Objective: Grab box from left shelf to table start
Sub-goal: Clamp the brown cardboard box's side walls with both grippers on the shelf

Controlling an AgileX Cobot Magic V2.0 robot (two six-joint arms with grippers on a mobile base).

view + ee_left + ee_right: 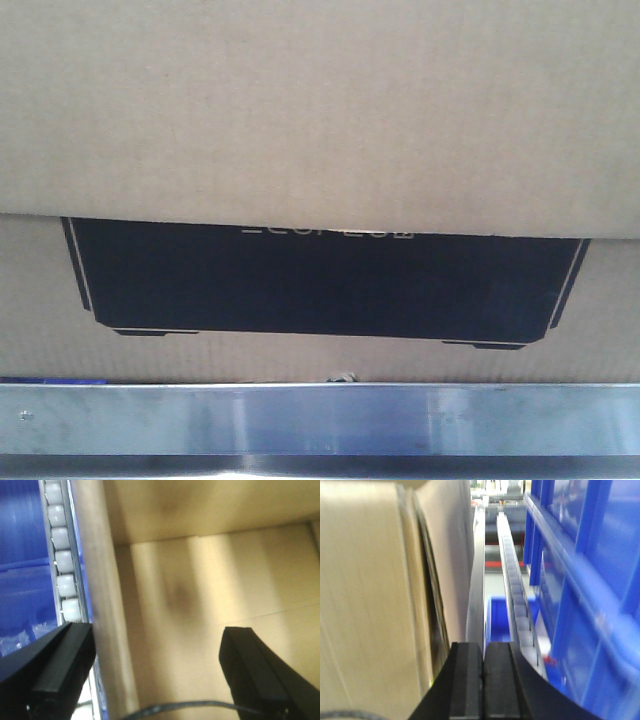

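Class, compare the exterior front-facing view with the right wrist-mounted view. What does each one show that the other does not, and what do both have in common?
Only the front-facing view shows the black panel printed on the cardboard, with its thin pale outline and faint lettering. Only the right wrist view shows the right gripper with its fingers pressed together, a roller track running away from the camera, and blue bins at the right. Both views show the brown box and steel parts of the shelf.

Warehouse or stockroom setting: steel rack (320, 420) with shiny front rail and white roller tracks (62, 560), blue plastic bins (600, 580) alongside, large corrugated cardboard box (320, 110) on the rack.
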